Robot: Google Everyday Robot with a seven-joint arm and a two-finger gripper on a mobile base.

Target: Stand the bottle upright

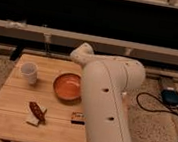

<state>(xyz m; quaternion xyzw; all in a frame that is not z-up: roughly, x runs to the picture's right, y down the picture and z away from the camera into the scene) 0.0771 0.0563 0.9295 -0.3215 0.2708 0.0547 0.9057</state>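
The bottle does not show in the camera view; it is either hidden behind my arm or out of view. My large white arm (107, 104) rises from the bottom of the view and covers the right half of the wooden table (13, 94). Its rounded joint (83, 52) stands over the table's far edge. My gripper is not in view; it lies somewhere behind or beyond the arm.
A white paper cup (29, 72) stands upright at the table's left. An orange bowl (68, 86) sits mid-table against the arm. A dark box with orange print (77, 117) and a brown item on a white piece (36, 113) lie nearer. Cables and a blue device (170, 96) are on the floor to the right.
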